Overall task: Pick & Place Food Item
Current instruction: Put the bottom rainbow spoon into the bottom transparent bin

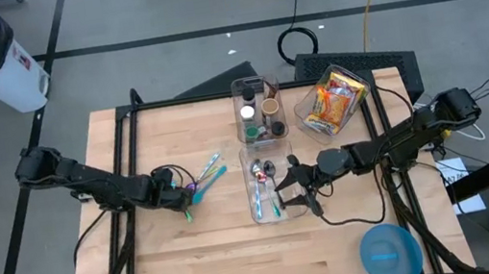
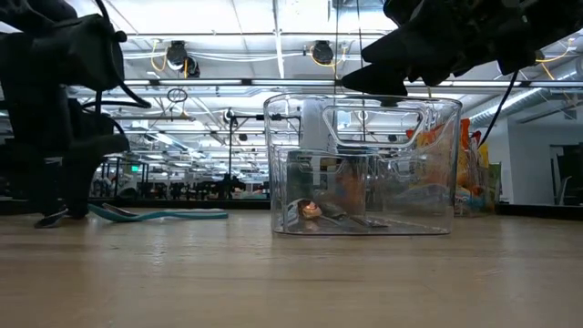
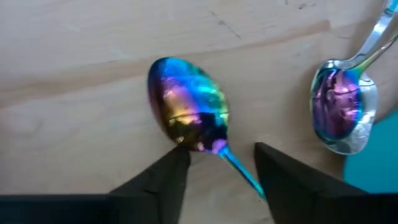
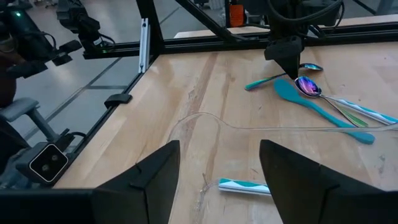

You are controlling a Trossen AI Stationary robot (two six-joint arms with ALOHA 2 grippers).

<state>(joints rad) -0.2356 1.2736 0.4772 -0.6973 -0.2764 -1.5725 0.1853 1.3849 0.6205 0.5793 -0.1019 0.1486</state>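
The left gripper (image 1: pixel 186 201) sits low over the wooden table (image 1: pixel 205 260), left of centre in the overhead picture, among a scatter of cutlery. In its wrist picture its two dark fingers (image 3: pixel 163 180) straddle the thin neck of an iridescent rainbow-coloured metal spoon (image 3: pixel 188 112) lying bowl-up on the wood; the fingers stand close on either side, but I cannot tell whether they actually pinch it. A second shiny spoon (image 3: pixel 339 109) lies at the right edge of that picture, on a silver one, beside a teal plastic utensil (image 1: pixel 211 173).

The right gripper (image 1: pixel 309 189) hovers at the right rim of a clear rectangular plastic bin (image 1: pixel 262 185) in the middle of the overhead picture, its fingers spread apart and holding nothing. That bin has a few utensils in it.

Above it in the overhead picture stands another clear bin with small jars (image 1: pixel 258 109), and to its right a clear container of orange-and-yellow snack packets (image 1: pixel 330 101). A blue bowl (image 1: pixel 390 253) sits lower right.
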